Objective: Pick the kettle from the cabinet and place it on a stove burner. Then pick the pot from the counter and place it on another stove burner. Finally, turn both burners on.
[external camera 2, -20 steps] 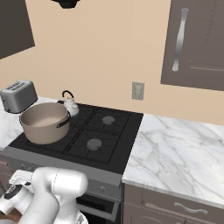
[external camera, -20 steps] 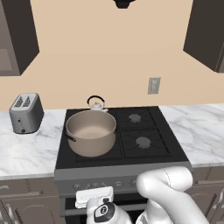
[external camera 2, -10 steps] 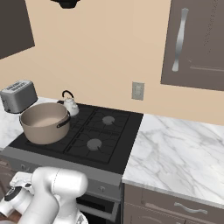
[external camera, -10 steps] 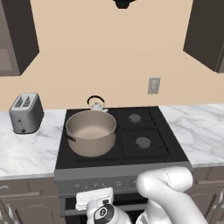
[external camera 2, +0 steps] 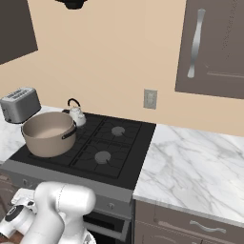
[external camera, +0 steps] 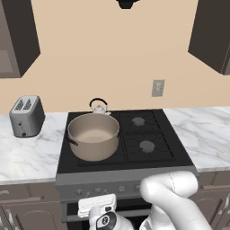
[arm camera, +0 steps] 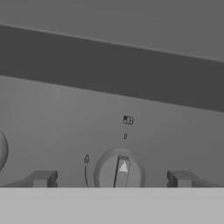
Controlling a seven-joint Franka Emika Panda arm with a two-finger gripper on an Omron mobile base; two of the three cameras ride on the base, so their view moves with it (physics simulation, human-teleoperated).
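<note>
Change: my end effector (arm camera: 111, 178) has spread wider; pot, kettle unmoved.
End effector: wide, empty, straddling a round grey knob (arm camera: 119, 173).
Pot (external camera: 93, 136): tan, round, front-left burner.
Kettle (external camera: 99, 107): small silver dome, behind the pot.
Tabletop (external camera: 27, 150): veined white marble.

Pot (external camera: 93, 142) on front-left burner, kettle (external camera: 99, 108) just behind it, toaster (external camera: 27, 116) on counter (external camera: 22, 155) left.

One pot (external camera: 93, 142), one kettle (external camera: 99, 107), four burners (external camera: 147, 145)
</note>
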